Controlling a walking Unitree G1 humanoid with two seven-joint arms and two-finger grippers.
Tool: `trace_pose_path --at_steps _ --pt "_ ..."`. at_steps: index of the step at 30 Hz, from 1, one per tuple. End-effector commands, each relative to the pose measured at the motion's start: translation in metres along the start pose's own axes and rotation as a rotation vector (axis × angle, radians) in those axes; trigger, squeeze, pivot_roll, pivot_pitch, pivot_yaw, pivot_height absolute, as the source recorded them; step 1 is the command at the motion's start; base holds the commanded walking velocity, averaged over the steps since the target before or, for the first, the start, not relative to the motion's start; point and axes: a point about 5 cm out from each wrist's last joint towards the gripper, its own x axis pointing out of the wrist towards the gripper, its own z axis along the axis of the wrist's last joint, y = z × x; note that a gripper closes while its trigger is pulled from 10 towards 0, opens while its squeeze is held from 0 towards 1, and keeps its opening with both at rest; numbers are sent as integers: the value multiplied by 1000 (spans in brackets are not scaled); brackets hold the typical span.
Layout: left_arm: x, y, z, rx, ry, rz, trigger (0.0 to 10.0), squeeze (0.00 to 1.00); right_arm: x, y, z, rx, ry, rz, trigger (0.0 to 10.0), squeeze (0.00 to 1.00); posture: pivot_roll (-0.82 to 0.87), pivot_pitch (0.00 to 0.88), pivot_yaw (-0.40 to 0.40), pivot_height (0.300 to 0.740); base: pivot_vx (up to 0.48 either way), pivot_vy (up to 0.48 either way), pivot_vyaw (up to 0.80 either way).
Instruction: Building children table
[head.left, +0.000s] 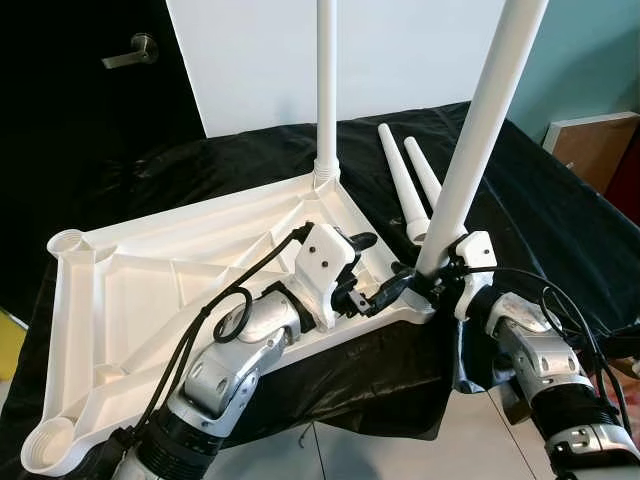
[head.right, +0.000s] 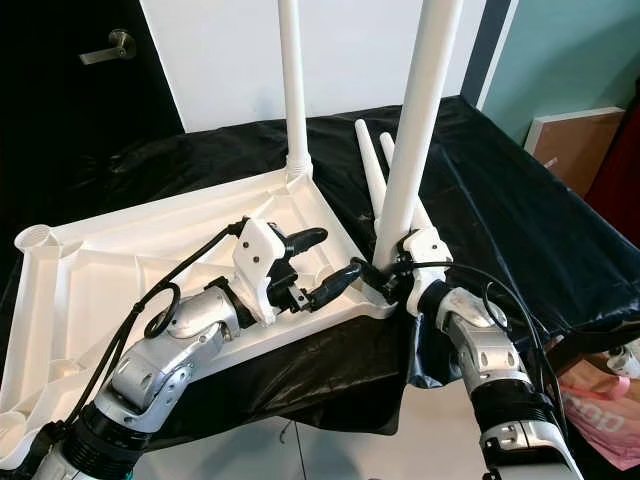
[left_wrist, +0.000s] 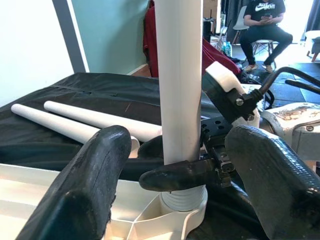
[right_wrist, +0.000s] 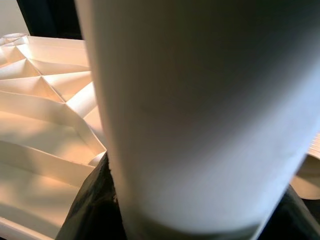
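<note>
Left wrist view shows my right end effector (head.left: 425, 275) pinching leg (head.left: 480, 130) above corner socket (left_wrist: 182, 200), seemingly threaded; left end effector (head.left: 365, 270) spread alongside. Keep it vertical, twist gently.

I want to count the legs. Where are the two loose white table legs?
The two loose white tapered legs lie side by side on the black cloth, beside the upturned white plastic tabletop, on the robot's right.
</note>
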Motion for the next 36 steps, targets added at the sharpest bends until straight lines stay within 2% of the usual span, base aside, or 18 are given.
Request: trace_pose_path --at_steps 1,4,5,6,7,11,14,15,16,17,19,20,21,25,30,32,34,36 --pt "-1 -1 0 20 4 -46 10000 0 0 4 -11 27 41 15 0 0 -142 0 2 740 0 0 0" --pt "0 -1 0 21 3 -45 10000 0 0 4 -14 36 51 10 0 0 -141 0 1 740 0 0 0" --pt "0 0 0 22 2 -43 10000 0 -1 4 -17 48 58 -2 3922 0 -139 0 -1 740 0 0 0" --pt "0 0 0 22 2 -43 10000 0 -1 4 -17 48 58 -2 3922 0 -139 0 -1 740 0 0 0" --pt "-1 0 0 24 1 -42 10000 0 -3 5 -20 58 65 -21 10000 0 -138 0 -2 740 0 0 0" --pt "-1 0 0 25 1 -40 10000 0 -4 5 -22 74 66 -52 10000 0 -138 0 -3 740 0 0 0" --pt "-1 0 -1 26 2 -41 10000 0 -4 7 -29 44 105 -157 10000 0 -143 0 -5 740 0 0 0" --pt "0 -1 -1 26 2 -42 10000 0 -5 6 -32 52 120 -243 10000 0 -149 0 -6 740 0 0 0" --pt "0 -1 -1 26 2 -42 10000 0 -5 6 -32 52 120 -243 10000 0 -149 0 -6 740 0 0 0" --pt "0 -2 -2 25 2 -44 10000 0 -5 8 -35 70 122 -308 10000 0 -156 0 -4 740 0 0 0" --pt "0 -2 -2 25 2 -44 10000 0 -5 8 -35 70 122 -308 10000 0 -156 0 -4 740 0 0 0" --pt "2 -3 -3 24 1 -49 10000 0 -6 16 -42 140 129 -463 10000 0 -168 0 -1 740 0 0 0" --pt "2 -3 -3 24 1 -49 10000 0 -6 16 -42 140 129 -463 10000 0 -168 0 -1 740 0 0 0" --pt "4 -5 -4 27 3 -63 10000 0 -7 24 -47 178 127 -642 10000 0 -178 0 2 740 0 0 0" --pt "5 -5 -4 27 2 -67 10000 0 -7 28 -48 205 125 -751 10000 0 -185 0 4 740 0 0 0" --pt "5 -5 -4 27 2 -67 10000 0 -7 28 -48 205 125 -751 10000 0 -185 0 4 740 0 0 0" --pt "7 -8 -4 21 -3 -81 10000 0 5 41 -43 241 95 -787 10000 0 -191 0 9 740 0 0 0" --pt "7 -8 -4 21 -3 -81 10000 0 5 41 -43 241 95 -787 10000 0 -191 0 9 740 0 0 0"
